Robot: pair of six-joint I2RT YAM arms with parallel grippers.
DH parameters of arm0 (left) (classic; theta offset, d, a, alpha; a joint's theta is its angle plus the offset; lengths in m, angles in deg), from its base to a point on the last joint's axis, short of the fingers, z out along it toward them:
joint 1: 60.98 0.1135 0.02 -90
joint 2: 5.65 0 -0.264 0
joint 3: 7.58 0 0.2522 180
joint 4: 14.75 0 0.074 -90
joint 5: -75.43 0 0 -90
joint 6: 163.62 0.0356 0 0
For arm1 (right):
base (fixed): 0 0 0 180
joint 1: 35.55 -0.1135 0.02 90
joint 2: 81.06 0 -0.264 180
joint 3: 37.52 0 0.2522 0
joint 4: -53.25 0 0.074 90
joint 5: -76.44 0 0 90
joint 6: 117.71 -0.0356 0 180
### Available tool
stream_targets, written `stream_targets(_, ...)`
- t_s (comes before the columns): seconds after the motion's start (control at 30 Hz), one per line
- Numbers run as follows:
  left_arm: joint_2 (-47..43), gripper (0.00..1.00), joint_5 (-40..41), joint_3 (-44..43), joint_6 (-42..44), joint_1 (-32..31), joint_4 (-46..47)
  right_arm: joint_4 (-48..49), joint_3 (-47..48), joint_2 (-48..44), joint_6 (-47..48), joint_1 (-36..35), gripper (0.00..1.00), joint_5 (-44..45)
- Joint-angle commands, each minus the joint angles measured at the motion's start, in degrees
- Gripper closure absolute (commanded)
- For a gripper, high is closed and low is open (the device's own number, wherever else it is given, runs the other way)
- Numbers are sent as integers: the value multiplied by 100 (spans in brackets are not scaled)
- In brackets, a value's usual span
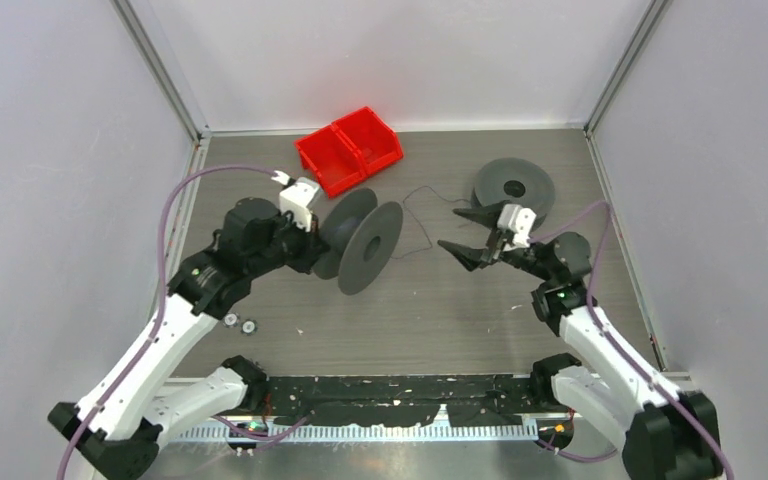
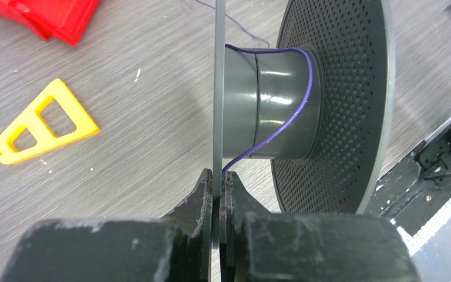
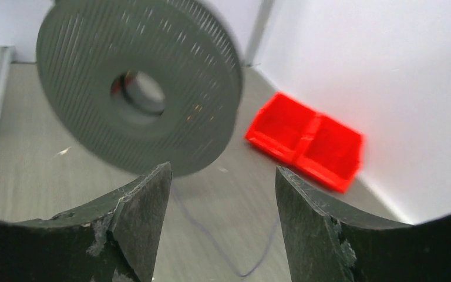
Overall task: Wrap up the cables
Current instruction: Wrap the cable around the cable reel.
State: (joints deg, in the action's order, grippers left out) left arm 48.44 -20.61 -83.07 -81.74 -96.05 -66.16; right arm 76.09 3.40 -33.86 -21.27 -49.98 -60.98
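Observation:
The cable is a thin purple wire. In the left wrist view it winds once round the hub of an upright dark grey spool (image 2: 329, 106), and the wire (image 2: 296, 111) runs down toward my fingers. My left gripper (image 2: 218, 182) is shut on the rim of that spool's thin near flange (image 2: 218, 88). In the top view the left gripper (image 1: 315, 238) holds the spool (image 1: 365, 245), and the loose cable (image 1: 427, 240) trails on the table to its right. My right gripper (image 1: 452, 230) is open and empty, above the cable (image 3: 211, 235), jaws wide in the right wrist view (image 3: 223, 176).
A second grey spool (image 1: 513, 185) lies flat at the back right. A red double bin (image 1: 350, 150) stands at the back centre, also in the right wrist view (image 3: 305, 141). A yellow triangular piece (image 2: 41, 126) lies left of the held spool. Two small round parts (image 1: 240, 323) lie front left.

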Motion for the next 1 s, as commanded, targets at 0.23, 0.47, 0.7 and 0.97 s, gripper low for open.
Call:
stream_targets(0.23,-1026,100,-367,-964,-1187,205,-399,2418,-305,2009,172,-1473,29,-289)
stream_targets(0.47,-1448,100,-467,-1018,-1713,205,35,3137,-10,3314,249,-2078,29,-222)
stream_targets(0.7,-1502,100,-482,-1211,-1926,205,162,5342,212,4730,-781,-2133,32,387)
stream_targets(0.97,-1404,100,39,-1369,-1681,205,-171,5404,-294,4051,-883,-2177,33,165)
